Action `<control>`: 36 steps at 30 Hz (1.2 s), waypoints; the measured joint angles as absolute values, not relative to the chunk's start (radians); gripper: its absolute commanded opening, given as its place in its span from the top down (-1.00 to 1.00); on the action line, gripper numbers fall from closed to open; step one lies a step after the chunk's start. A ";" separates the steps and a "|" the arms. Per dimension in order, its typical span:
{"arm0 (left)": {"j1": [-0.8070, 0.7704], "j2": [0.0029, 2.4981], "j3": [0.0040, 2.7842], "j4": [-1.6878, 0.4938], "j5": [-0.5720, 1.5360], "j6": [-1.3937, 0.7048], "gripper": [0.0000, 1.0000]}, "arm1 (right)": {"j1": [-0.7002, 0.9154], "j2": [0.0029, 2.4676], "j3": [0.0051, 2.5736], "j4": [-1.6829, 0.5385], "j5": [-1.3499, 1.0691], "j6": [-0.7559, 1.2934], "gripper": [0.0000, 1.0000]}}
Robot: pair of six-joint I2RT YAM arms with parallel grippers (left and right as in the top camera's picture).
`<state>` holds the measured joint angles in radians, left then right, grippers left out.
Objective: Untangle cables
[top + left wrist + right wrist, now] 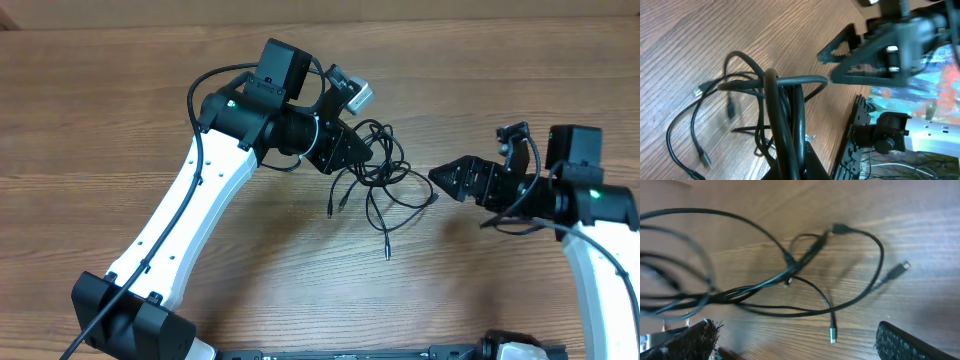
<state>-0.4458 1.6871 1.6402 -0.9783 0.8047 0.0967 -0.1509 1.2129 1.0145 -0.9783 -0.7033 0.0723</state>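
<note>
A small clump of thin black cables (pixel 381 168) is seen hanging above the wooden table (pixel 100 90), just off its centre toward 3 o'clock in the overhead view. The strands are knotted at the clump's 10 o'clock side. Loose ends are spread outward from there: one plug (pixel 386 252) is trailed to 6 o'clock, another (pixel 330 212) to 7 o'clock, and a third (pixel 434 201) to 4 o'clock.

The knotted side is pinched in the left gripper (pixel 362 155), whose jaws are clamped on the bundle. In the left wrist view, several strands (pixel 786 115) are drawn together and lifted off the wood before they disappear into the fingers at 6 o'clock.

The left arm (pixel 200 190) is stretched from its base at the table's 7 o'clock corner up toward 1 o'clock. It is bent at the elbow, and the black wrist is turned toward 4 o'clock, onto the clump.

The right gripper (pixel 436 177) is held at the clump's 3 o'clock, close by but apart from the cords, and is pointed toward 9 o'clock. Its ribbed fingers (pixel 912 342) are spread wide, and nothing is held between them. Loops and plugs (pixel 790 275) are seen hanging above the wood beyond the fingers.

The right arm (pixel 590 260) is raised along the table's 4 o'clock edge and folded inward at the wrist.
</note>
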 measured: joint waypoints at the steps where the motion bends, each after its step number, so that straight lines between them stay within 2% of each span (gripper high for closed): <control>1: -0.448 1.687 1.640 -0.975 0.806 0.102 0.92 | -0.151 1.193 1.021 -0.982 -0.707 0.069 -1.00; 16: -0.609 1.687 1.640 -0.884 0.877 0.278 0.92 | -0.151 0.888 1.056 -1.005 -0.691 -0.017 -0.97; 25: -0.653 1.687 1.640 -0.883 0.880 0.332 0.92 | -0.151 0.891 1.056 -1.015 -0.643 -0.027 -0.49; 28: -0.653 1.687 1.640 -0.883 0.880 0.338 0.92 | -0.151 0.897 1.056 -1.018 -0.636 -0.028 -0.04; 32: -0.653 1.687 1.640 -0.882 0.880 0.341 0.91 | -0.151 0.904 1.056 -1.028 -0.628 -0.030 0.30; 36: -0.653 1.687 1.640 -0.866 0.880 0.341 0.91 | -0.151 0.908 1.056 -1.033 -0.626 -0.030 0.32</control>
